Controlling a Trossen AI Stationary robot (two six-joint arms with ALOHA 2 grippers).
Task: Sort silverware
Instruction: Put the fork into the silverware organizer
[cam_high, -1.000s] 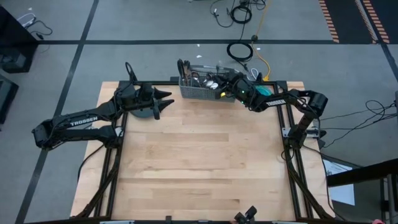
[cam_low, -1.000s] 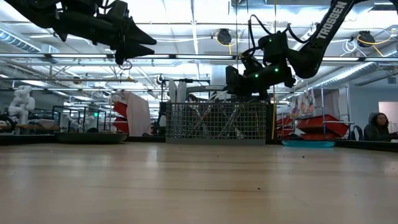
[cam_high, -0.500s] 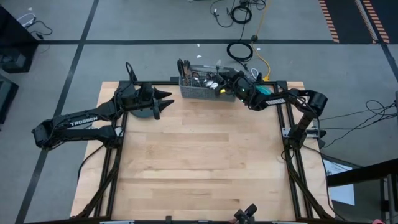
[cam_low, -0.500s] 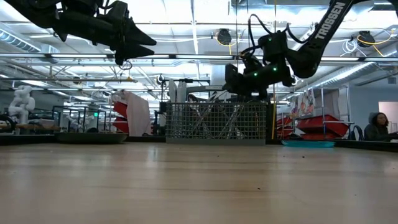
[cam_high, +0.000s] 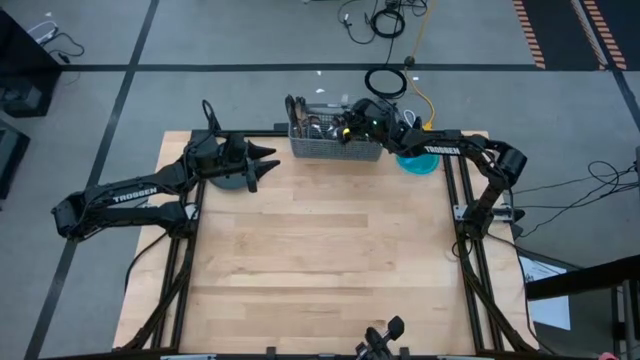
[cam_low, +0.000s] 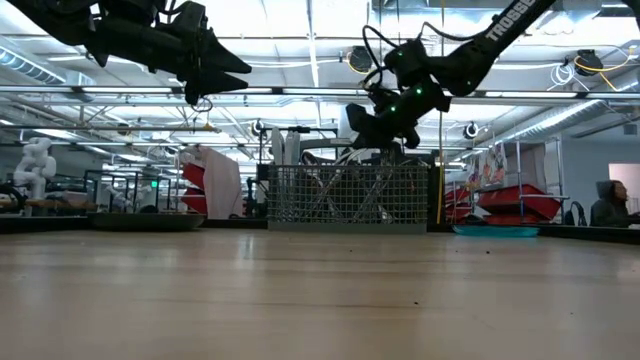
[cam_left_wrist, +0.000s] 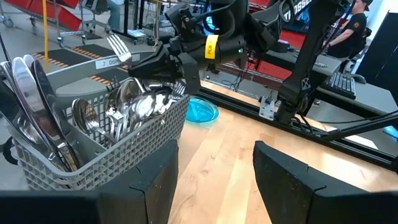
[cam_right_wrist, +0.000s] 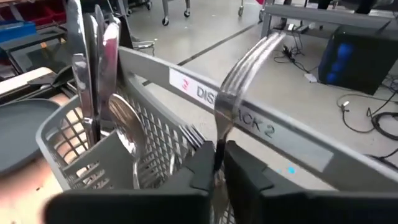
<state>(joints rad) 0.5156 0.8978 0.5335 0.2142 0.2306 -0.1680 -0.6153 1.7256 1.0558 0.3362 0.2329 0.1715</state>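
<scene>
Steel forks, spoons and knives stand packed in the grey mesh caddy (cam_high: 322, 143) at the far edge of the wooden bench (cam_high: 320, 250). The knives (cam_left_wrist: 28, 109) stand upright in the end compartment toward the left arm, spoons (cam_left_wrist: 134, 106) crowd the next one, and more fork tines poke up at the end toward the right arm.

The right claw (cam_right_wrist: 219, 163) hangs over the caddy, clenched on the handle of one fork (cam_right_wrist: 242, 78), which rises tines-up from between the fingers. In the left wrist view the same fork (cam_left_wrist: 118, 46) sticks out of the claw (cam_left_wrist: 163, 62) just above the spoons. The low view shows that claw (cam_low: 372, 125) just above the caddy's rim (cam_low: 345, 167).

The left claw (cam_high: 268, 160) hovers above the dark plate (cam_high: 232, 180) at the bench's far left, beside the caddy, its fingers (cam_left_wrist: 152, 180) spread and holding nothing.

A blue dish (cam_high: 418, 162) lies on the bench on the caddy's other side, partly under the right arm.
</scene>
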